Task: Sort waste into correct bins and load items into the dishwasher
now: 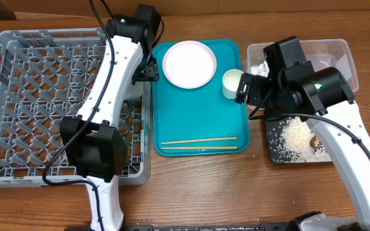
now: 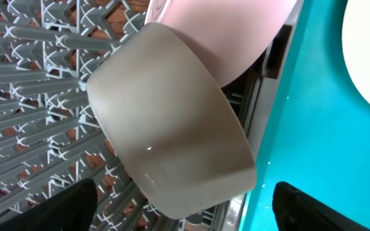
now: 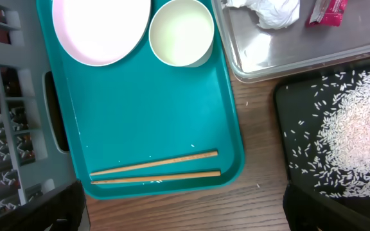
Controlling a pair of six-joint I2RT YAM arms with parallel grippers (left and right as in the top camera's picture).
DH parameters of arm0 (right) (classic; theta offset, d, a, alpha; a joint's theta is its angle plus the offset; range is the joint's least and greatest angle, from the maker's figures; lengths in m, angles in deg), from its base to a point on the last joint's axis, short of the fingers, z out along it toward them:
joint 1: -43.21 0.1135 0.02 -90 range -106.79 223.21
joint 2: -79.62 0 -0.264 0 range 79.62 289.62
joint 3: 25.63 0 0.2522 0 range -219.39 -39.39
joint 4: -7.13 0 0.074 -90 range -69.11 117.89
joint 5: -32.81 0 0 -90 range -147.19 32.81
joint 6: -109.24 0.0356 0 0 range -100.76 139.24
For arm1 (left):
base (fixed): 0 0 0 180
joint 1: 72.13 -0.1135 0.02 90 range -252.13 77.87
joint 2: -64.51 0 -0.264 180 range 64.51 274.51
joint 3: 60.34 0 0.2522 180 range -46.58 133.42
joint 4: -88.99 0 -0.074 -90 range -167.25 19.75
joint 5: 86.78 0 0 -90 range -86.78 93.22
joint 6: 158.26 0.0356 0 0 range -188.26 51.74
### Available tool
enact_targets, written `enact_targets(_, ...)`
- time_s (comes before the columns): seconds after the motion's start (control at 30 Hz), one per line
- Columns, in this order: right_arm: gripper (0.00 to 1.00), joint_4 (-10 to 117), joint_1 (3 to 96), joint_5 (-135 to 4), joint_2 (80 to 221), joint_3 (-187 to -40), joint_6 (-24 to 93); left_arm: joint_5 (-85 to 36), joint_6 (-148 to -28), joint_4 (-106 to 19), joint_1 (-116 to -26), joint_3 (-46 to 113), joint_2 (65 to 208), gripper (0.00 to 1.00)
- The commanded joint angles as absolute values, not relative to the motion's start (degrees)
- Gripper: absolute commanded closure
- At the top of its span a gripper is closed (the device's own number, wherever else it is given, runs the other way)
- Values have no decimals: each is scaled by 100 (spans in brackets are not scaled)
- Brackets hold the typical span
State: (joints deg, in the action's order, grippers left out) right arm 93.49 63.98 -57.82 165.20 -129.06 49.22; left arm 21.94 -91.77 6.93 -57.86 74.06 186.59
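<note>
The pale round bowl (image 2: 172, 122) lies on its side in the grey dish rack (image 1: 44, 96), leaning on the large pink plate (image 2: 230, 32); my left arm hides both from overhead. My left gripper (image 1: 148, 69) is open at the rack's right edge, its fingers apart on either side of the bowl. The smaller plate (image 1: 189, 63), white cup (image 1: 231, 83) and two chopsticks (image 1: 199, 143) lie on the teal tray (image 1: 172, 122). My right gripper (image 1: 243, 88) is open and empty above the tray's right side. The clear tub (image 1: 339, 51) holds the tissue (image 3: 268, 11) and red wrapper (image 3: 326, 11). The black tray (image 1: 272, 138) holds rice (image 1: 297, 136) and a brown lump (image 1: 315, 140).
The rack fills the left of the table and touches the teal tray's left edge. The clear tub stands behind the black tray at the right. Bare wood table (image 1: 236, 186) runs along the front.
</note>
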Motion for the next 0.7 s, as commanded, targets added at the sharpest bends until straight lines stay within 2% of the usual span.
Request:
enact_targets(0.0, 0, 9316, 6414, -5725, 16494, -12945, 4929, 2138, -9094, 695, -5736, 7502, 18698, 13)
enact_targets(0.2, 0, 9316, 6414, -5725, 16494, -12945, 4929, 2205, -9146, 691, -5736, 7502, 18698, 18)
enact_targets(0.67, 0, 9316, 6414, -5725, 16494, -12945, 4929, 2214, -9421, 627, -5730, 7502, 18702, 19)
